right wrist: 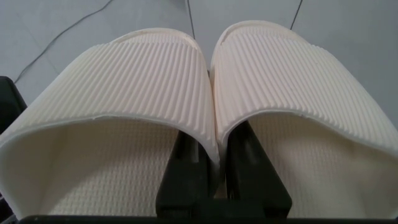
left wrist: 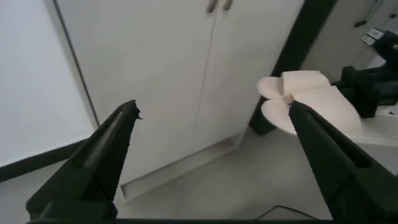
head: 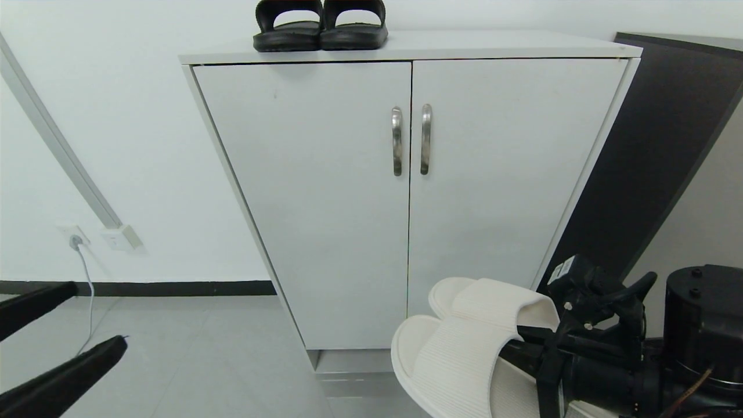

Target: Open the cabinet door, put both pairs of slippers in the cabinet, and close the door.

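The cabinet [head: 302, 191] is white and fills the centre of the head view. Its left door [head: 313, 203] and right door [head: 499, 174] are both closed. Two upright metal handles [head: 397, 141] sit side by side at the seam between the doors, in the upper half of the frame.

The pair of black slippers [head: 320, 26] stands on the cabinet top, at the upper centre of the frame. They are side by side and touching.

The pair of white slippers [head: 464, 342] is at the lower right of the head view, in front of the lower part of the right door and clear of the floor [head: 203, 348]. The right claw [right wrist: 214, 171] holds this pair. One finger lies under each ribbed strap, and the two fingers are drawn narrow on the adjoining strap walls.

The left claw [left wrist: 214, 112] is at the lower left of the head view, above the floor and well apart from the cabinet. Its fingers are spread wide with nothing between them.

A wall socket [head: 72, 237] with a cable [head: 88, 290] is at the left of the frame. A dark panel [head: 667, 145] stands just beside the cabinet on the right.
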Robot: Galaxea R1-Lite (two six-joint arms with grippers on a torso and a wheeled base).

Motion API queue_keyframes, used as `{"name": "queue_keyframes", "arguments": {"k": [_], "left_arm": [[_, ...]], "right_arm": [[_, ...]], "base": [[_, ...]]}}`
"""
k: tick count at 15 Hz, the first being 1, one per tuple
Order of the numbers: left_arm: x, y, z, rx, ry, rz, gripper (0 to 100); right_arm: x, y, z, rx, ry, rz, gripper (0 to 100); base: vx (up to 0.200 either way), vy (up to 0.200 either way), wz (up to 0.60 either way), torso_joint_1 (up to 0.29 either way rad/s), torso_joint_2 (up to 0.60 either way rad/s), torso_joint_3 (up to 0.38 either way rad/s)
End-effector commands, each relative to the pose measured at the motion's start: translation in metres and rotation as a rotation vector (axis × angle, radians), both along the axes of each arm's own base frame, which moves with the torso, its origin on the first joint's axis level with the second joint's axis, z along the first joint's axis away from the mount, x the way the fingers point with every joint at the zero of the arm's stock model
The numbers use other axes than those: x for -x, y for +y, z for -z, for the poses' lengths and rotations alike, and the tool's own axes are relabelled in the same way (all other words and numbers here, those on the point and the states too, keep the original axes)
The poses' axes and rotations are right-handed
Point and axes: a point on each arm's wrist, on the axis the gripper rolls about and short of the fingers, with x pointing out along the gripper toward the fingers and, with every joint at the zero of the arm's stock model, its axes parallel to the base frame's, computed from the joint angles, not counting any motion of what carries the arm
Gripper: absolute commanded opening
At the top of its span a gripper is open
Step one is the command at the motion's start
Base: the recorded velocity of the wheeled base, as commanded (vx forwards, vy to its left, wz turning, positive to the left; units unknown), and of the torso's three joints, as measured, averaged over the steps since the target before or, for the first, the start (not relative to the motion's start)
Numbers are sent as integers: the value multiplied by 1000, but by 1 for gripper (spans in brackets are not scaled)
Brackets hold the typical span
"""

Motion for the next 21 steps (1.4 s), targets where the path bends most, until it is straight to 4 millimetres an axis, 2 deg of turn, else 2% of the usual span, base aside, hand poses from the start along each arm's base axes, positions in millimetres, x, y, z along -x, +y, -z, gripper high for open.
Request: {"name": "queue_keyframes", "arguments": {"k": [1,3,6,9,12,19,21], "left_arm": [[-34,-18,-6,-19,96,120,100],[-45,-33,-11,-26,107,216,100],[-67,-61,-32,1,89,324,100],[-93,-100,-55,33,81,438,100],[-127,-140,-58,31,79,490,100],[-186,-192,-62,77,104,547,100],[-200,-201,-67,122,118,556,100]], "right_arm": [[0,1,0,0,2,-4,0],[1,2,1,3,4,-12,0],[0,4,2,4,12,-15,0],[-1,5,2,3,11,-15,0],[2,2,-2,-7,-3,-15,0],[0,3,2,3,10,-16,0],[0,3,3,5,13,-16,0]], "base": [[0,0,0,0,0,0],[0,0,0,0,0,0],[0,0,0,0,0,0],[0,0,0,0,0,0],[0,0,0,0,0,0],[0,0,0,0,0,0],[0,0,0,0,0,0]]}}
